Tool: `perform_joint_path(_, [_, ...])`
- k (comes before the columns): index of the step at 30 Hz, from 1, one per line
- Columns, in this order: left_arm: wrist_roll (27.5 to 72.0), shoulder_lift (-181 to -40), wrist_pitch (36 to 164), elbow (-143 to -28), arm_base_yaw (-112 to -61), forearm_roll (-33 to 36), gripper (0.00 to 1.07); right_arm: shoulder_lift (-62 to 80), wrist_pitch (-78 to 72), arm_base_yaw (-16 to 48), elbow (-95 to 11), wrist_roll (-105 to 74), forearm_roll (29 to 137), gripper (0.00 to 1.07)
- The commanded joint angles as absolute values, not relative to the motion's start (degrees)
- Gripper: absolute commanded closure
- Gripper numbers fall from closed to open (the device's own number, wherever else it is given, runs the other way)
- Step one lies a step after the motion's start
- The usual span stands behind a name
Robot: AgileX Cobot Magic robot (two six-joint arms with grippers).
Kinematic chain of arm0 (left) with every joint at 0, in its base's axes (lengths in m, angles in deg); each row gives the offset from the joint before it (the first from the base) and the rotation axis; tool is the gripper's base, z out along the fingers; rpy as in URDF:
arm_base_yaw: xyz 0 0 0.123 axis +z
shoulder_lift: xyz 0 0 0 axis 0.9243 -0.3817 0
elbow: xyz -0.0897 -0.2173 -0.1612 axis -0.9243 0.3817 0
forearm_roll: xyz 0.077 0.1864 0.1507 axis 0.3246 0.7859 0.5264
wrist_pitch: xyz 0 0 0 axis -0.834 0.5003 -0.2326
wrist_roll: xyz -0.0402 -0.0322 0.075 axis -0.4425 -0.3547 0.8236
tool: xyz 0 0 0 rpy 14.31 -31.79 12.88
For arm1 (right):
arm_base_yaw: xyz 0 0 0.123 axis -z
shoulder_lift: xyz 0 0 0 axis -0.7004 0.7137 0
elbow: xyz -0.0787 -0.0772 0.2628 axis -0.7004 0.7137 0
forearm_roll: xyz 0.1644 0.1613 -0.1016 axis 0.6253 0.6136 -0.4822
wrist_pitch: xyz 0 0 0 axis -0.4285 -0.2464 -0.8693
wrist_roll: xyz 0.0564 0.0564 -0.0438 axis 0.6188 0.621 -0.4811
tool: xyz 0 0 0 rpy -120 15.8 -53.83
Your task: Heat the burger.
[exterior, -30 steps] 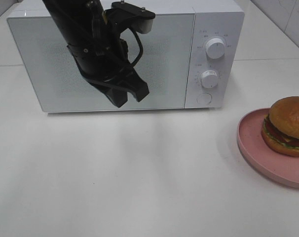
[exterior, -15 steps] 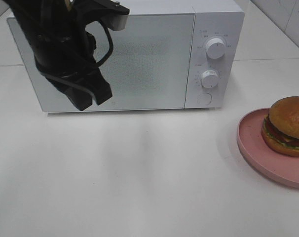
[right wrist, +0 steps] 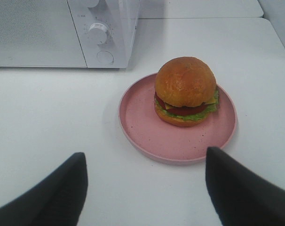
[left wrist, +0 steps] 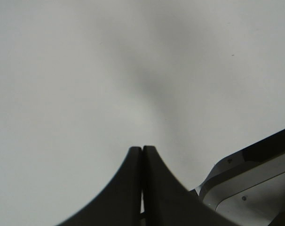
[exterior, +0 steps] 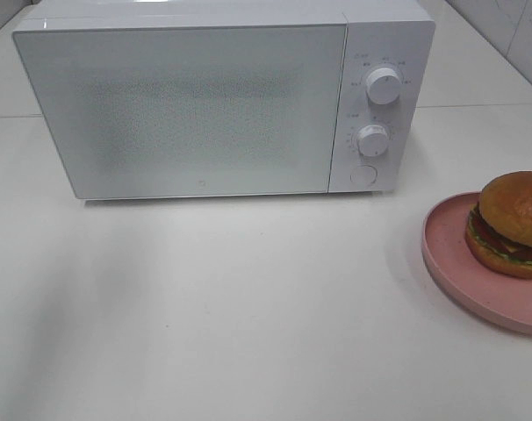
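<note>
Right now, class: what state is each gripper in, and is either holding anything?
Left gripper: shut, holding nothing.
Right gripper: open, holding nothing; the burger sits untouched on the pink plate.

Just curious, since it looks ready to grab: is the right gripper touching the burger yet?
Apart. The right wrist view shows the right gripper open, with bare table between it and the burger on its pink plate.

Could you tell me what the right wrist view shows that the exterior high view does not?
Only the right wrist view shows the right gripper, jaws wide open and empty, and the whole pink plate. Only the exterior high view shows the microwave's full closed door and the whole of its upper knob. Both show the burger on the plate, the lower knob and the round button.
</note>
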State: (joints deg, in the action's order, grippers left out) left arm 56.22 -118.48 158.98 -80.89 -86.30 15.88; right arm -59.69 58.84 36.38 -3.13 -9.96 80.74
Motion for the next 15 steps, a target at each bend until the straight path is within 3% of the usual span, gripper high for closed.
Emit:
perform_joint_path(1, [54.15, -112.24, 157.95, -77.28, -81.25, 15.48, 1.06, -61.12, 57.87, 36.55, -2.9, -10.65, 80.68, 0.41])
perform_joint_path(4, [52.43, -104.44, 156.63, -73.1, -78.05, 15.88, 1.06, -61.12, 57.87, 36.55, -2.9, -10.65, 80.68, 0.41])
perform_joint_path(15, [51.17, -85.36, 155.25, -60.21, -77.7, 14.62, 1.06, -61.12, 57.87, 36.55, -2.9, -10.65, 80.68, 0.41])
